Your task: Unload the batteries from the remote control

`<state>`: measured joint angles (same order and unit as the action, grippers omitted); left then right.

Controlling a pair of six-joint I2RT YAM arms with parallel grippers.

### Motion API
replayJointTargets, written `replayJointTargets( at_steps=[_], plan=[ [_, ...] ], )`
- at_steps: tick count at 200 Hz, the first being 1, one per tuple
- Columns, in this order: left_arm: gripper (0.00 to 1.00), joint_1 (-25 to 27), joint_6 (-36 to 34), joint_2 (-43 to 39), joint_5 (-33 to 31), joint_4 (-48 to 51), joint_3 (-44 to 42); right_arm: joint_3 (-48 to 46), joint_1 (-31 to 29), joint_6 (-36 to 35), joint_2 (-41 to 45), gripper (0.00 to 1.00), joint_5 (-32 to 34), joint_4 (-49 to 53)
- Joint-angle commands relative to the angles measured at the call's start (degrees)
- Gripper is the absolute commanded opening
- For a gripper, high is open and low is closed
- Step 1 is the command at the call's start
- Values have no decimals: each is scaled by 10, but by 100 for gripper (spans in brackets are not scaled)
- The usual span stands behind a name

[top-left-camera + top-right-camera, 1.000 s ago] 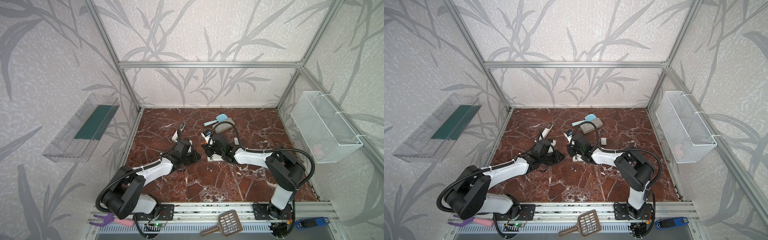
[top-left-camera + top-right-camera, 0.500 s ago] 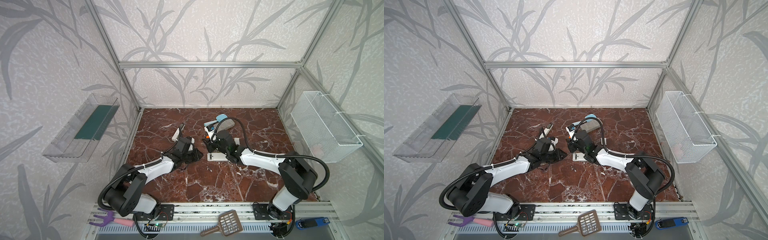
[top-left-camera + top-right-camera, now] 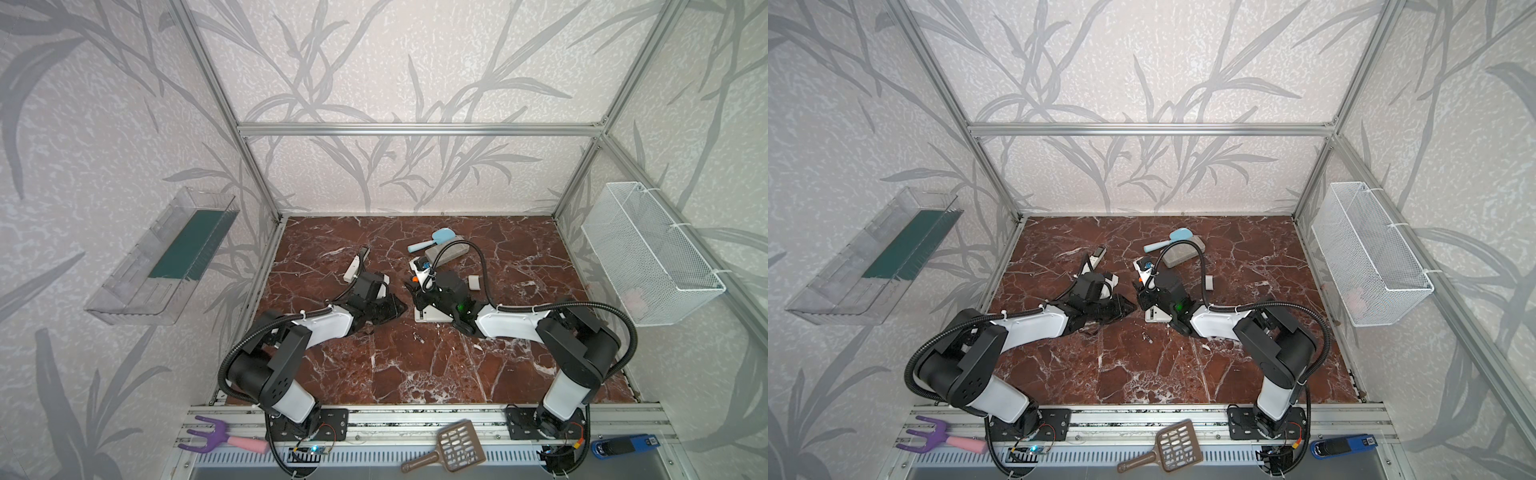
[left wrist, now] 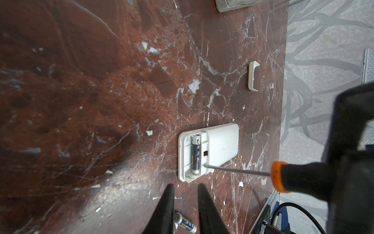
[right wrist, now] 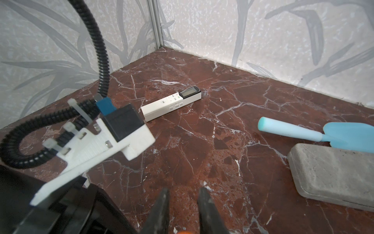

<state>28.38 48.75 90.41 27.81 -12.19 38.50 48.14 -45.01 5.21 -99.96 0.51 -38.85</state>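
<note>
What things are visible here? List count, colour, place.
batteries: 2, dark; one in open remote, one loose on table
second remote: 1, white; back left
battery cover: 1, white; on table
screwdriver: 1, orange-black; tip at open remote
spatula: 1, light blue; by grey block
clear tray: 1; left wall
wire basket: 1, white; right wall
rake: 1, purple; front rail
slotted scoop: 1, brown; front rail
blue case: 1; front rail
left tool: open, empty
right tool: shut on screwdriver

Pale wallpaper (image 3: 374,62) with grey leaf print is covering every wall. Red-brown marble floor (image 3: 415,365) is showing white veins under even light. Aluminium frame (image 3: 415,129) is edging the cell. Clear shelf (image 3: 137,270) is hanging left, wire basket (image 3: 648,257) right.
</note>
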Motion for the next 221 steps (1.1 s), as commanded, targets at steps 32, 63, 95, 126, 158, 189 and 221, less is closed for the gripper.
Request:
replayJointTargets(
  at_steps=[32,63,95,126,158,189,221],
  plan=[
    [24,-2,20,29,25,-39,16,-13,-1,-57,0,0,-19,-45],
    [24,-2,31,43,31,-53,15,-18,0,-66,0,0,-30,-45],
    [24,-1,35,51,32,-56,11,-28,1,-70,-6,0,-35,-55],
    [24,-1,38,57,32,-61,5,-42,4,-66,-16,0,-47,-79],
    [24,0,44,62,32,-69,-1,-49,5,-65,-16,0,-60,-89],
    [24,1,44,63,32,-70,0,-46,5,-75,-10,0,-66,-84],
    [24,1,44,65,32,-71,-1,-42,5,-80,0,0,-68,-79]
  ],
)
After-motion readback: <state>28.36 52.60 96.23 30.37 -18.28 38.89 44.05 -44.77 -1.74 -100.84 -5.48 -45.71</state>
